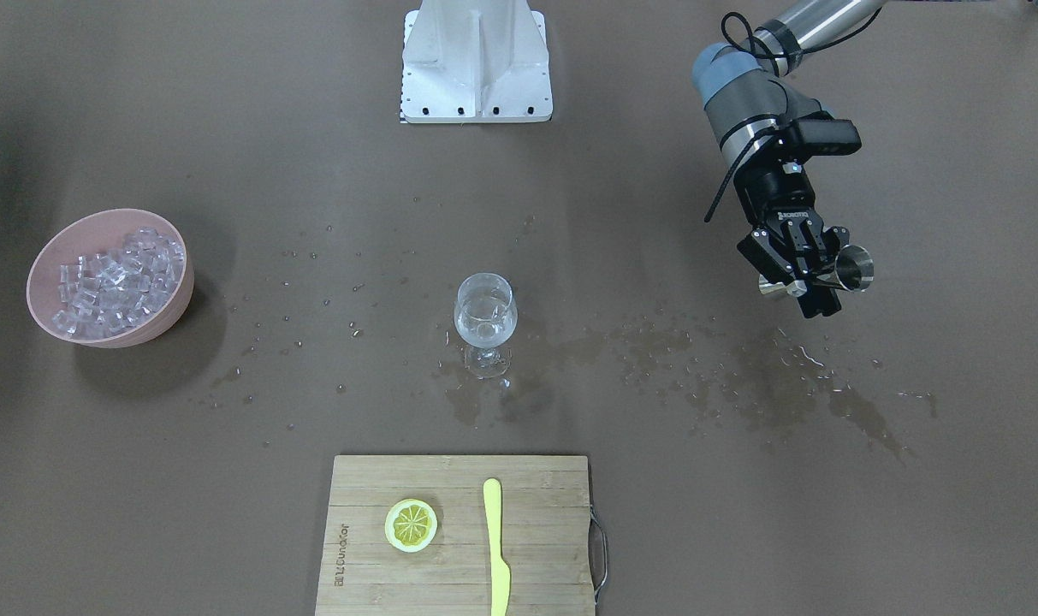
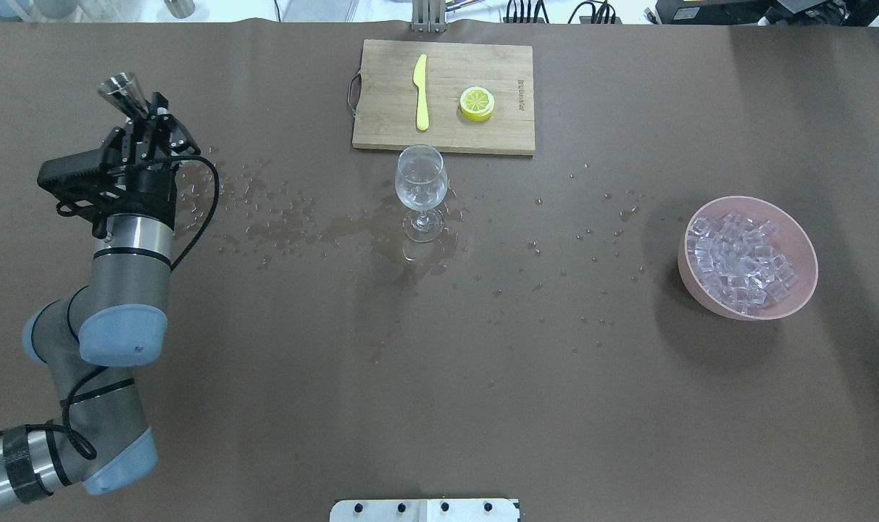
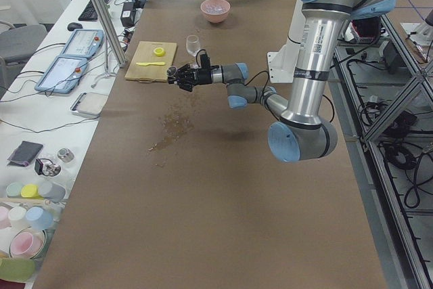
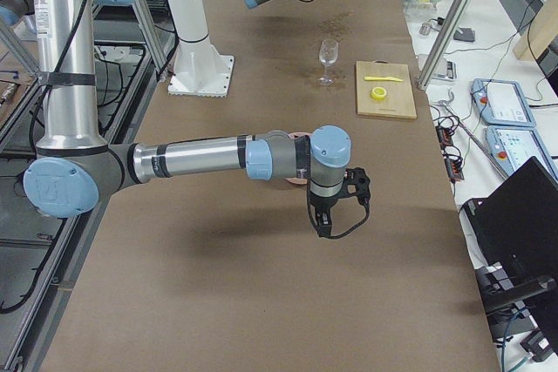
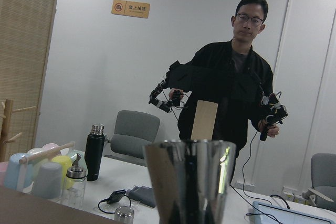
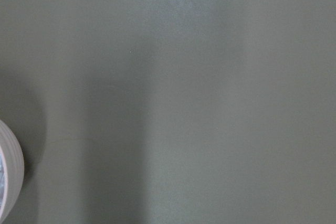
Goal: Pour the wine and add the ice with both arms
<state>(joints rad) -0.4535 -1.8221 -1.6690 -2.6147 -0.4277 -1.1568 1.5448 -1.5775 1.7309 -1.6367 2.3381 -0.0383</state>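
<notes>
My left gripper (image 1: 805, 275) is shut on a steel double-ended jigger (image 1: 854, 269) and holds it tilted on its side above the table, well to the side of the wine glass (image 1: 485, 318). The jigger also shows in the overhead view (image 2: 124, 90) and at the bottom middle of the left wrist view (image 5: 191, 182). The glass (image 2: 420, 181) stands upright with a little clear wine in it. The ice (image 1: 116, 282) is heaped in a pink bowl (image 2: 801, 290). My right gripper (image 4: 326, 219) shows only in the exterior right view, pointing down beside the bowl; it is open.
A wooden cutting board (image 1: 536, 479) with a lemon slice (image 1: 411, 524) and a yellow knife (image 1: 495, 547) lies beyond the glass. Wet spill patches (image 1: 784, 385) spread across the table from under the left gripper to the glass. The white pedestal (image 1: 476, 64) stands at the robot's side. The bowl's rim (image 6: 10, 171) edges the right wrist view.
</notes>
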